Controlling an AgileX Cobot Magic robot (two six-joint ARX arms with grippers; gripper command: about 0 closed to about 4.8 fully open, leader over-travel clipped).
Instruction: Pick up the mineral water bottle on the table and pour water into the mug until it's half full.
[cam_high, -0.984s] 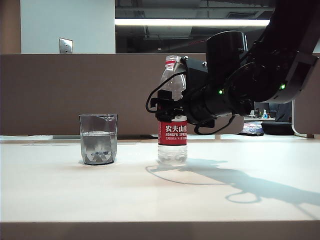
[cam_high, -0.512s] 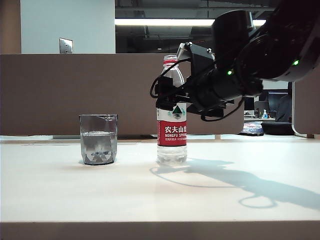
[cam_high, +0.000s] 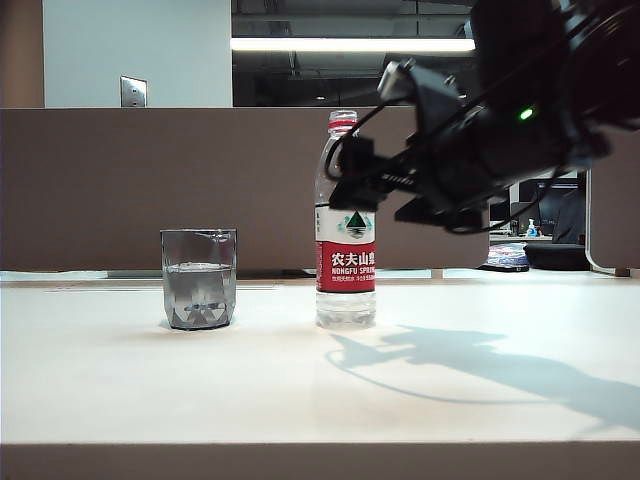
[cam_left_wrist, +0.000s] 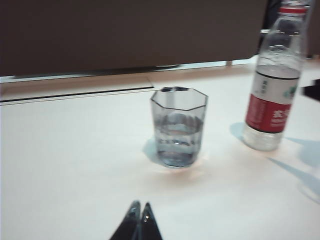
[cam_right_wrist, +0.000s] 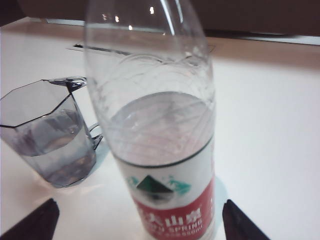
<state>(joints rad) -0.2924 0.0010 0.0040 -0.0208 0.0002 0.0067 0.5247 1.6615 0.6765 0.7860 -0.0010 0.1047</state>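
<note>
The mineral water bottle (cam_high: 346, 250) stands upright on the white table (cam_high: 300, 390), partly full, with a red-and-white label. To its left sits the grey faceted mug (cam_high: 199, 278), with water (cam_high: 198, 290) about halfway up. My right gripper (cam_high: 345, 182) hovers at the bottle's shoulder, above the label. In the right wrist view its jaws (cam_right_wrist: 139, 222) stand wide open, with the bottle (cam_right_wrist: 160, 135) between them untouched and the mug (cam_right_wrist: 47, 132) beside it. My left gripper (cam_left_wrist: 139, 206) is shut and empty, low over the table, short of the mug (cam_left_wrist: 178, 127) and bottle (cam_left_wrist: 276, 85).
A brown partition (cam_high: 150, 180) runs behind the table's far edge. The right arm's shadow (cam_high: 480, 365) falls on the tabletop to the right of the bottle. The brownish front edge (cam_high: 320, 462) bounds the near side.
My right gripper has spread its jaws off the bottle and risen from label height to the bottle's shoulder. The bottle and mug stay where they stood.
</note>
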